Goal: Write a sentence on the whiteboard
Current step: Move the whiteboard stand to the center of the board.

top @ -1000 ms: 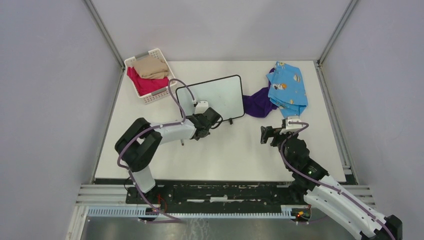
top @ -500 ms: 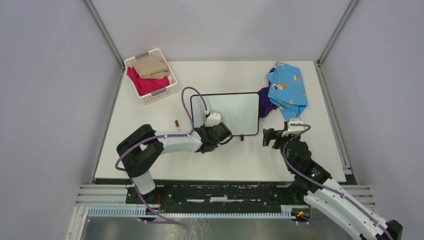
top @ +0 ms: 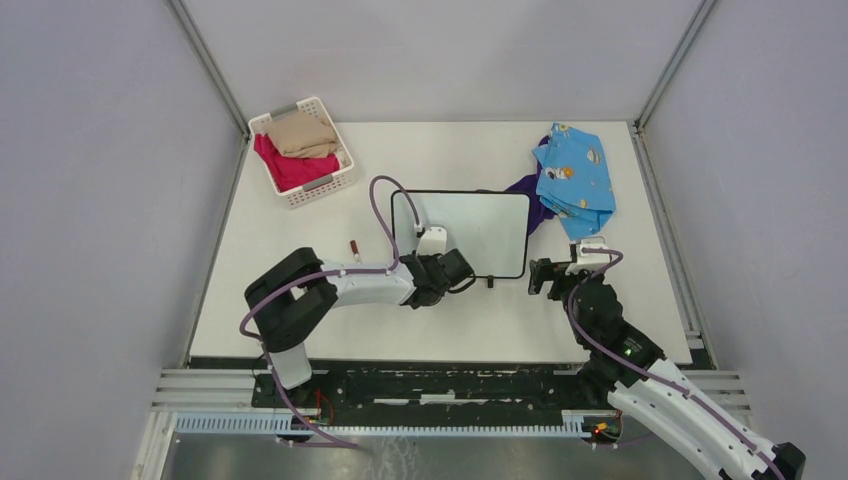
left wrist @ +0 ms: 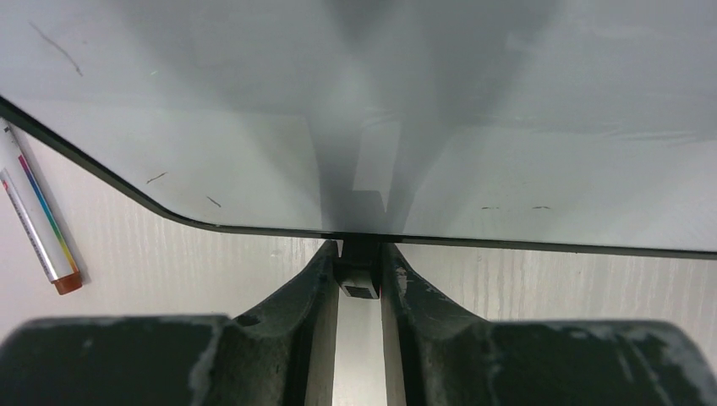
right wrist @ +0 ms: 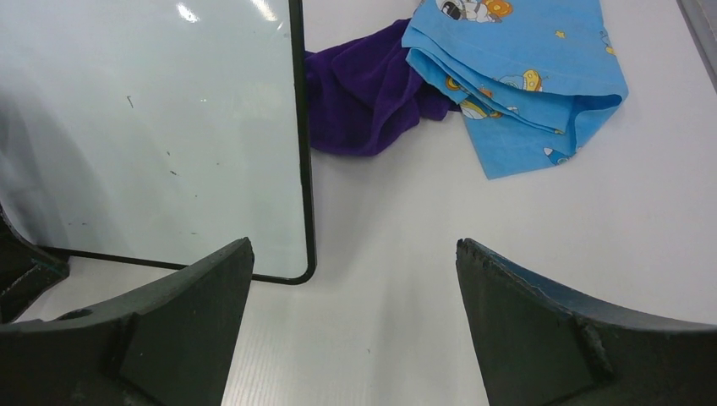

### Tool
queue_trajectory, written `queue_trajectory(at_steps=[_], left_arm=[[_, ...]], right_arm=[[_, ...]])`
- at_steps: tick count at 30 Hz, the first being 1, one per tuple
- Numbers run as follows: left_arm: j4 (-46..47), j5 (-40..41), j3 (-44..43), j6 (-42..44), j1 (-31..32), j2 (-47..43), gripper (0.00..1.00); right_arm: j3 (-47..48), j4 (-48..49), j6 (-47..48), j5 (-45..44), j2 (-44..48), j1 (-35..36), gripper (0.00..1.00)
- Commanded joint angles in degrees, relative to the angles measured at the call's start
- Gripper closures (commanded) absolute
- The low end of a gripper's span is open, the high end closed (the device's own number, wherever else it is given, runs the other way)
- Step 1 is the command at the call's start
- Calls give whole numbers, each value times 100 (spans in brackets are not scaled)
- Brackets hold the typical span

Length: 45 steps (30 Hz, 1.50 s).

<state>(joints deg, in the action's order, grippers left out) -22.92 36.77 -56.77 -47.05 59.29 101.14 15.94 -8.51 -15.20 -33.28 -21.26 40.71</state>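
The whiteboard [top: 478, 230], white with a thin black frame, lies flat at the table's middle. It fills the top of the left wrist view [left wrist: 473, 101] and the left of the right wrist view [right wrist: 144, 118]. My left gripper [top: 462, 272] is shut on one small black foot [left wrist: 360, 272] at the board's near edge. My right gripper [top: 540, 276] is open and empty, just right of the board's near right corner [right wrist: 303, 272]. A marker [top: 353, 246] with a brown cap lies on the table left of the board, also seen in the left wrist view [left wrist: 38, 224].
A white basket [top: 300, 152] with tan and red cloths stands at the back left. A purple cloth [top: 535, 205] lies partly under the board's right edge, and a folded blue patterned cloth [top: 575, 178] lies to its right.
My left gripper has dragged the whiteboard rightward and nearer, turning it square to the table. The marker's cap came into view where my left arm was. My right gripper shifted slightly right.
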Motion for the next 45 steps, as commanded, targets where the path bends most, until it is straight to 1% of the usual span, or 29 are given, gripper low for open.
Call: queue_trajectory(at_steps=[1,5,16,22,24,26,30,31,35,38,41,43,45], left_arm=[[-363,352,-272,-534,48,294,98],[-443,273,-324,-795,57,315,98],[-354,103,118,-1269,267,101,98],[-356,65,211,-1460,336,68,98],[-355,75,219,-1475,344,37,97],[-373,36,216,-1443,340,-10,90],[-443,-11,197,-1401,347,-175,60],[-444,-12,220,-1397,353,-234,49],[-397,10,383,-1320,379,-500,24],[-419,72,477,-1274,418,-700,14],[-511,116,538,-1204,571,-1053,8],[-660,317,523,-1135,808,-1416,5],[-780,861,458,-882,1258,-1837,3]], right_arm=[[292,69,-1,-171,12,4,5],[313,74,10,-181,-2,1,5],[323,90,8,-134,-89,1,5],[326,87,-13,-105,-125,-1,5],[340,77,-12,-85,-133,-3,5],[356,24,-1,-77,-142,-8,5],[418,-84,13,-67,-142,3,4],[430,-100,14,-70,-144,6,4],[456,-123,25,-50,-138,4,4],[477,-148,34,3,-155,-4,3],[546,-241,65,78,-162,-3,2],[638,-327,108,111,-155,-4,2],[767,-492,100,20,-172,-2,2]])
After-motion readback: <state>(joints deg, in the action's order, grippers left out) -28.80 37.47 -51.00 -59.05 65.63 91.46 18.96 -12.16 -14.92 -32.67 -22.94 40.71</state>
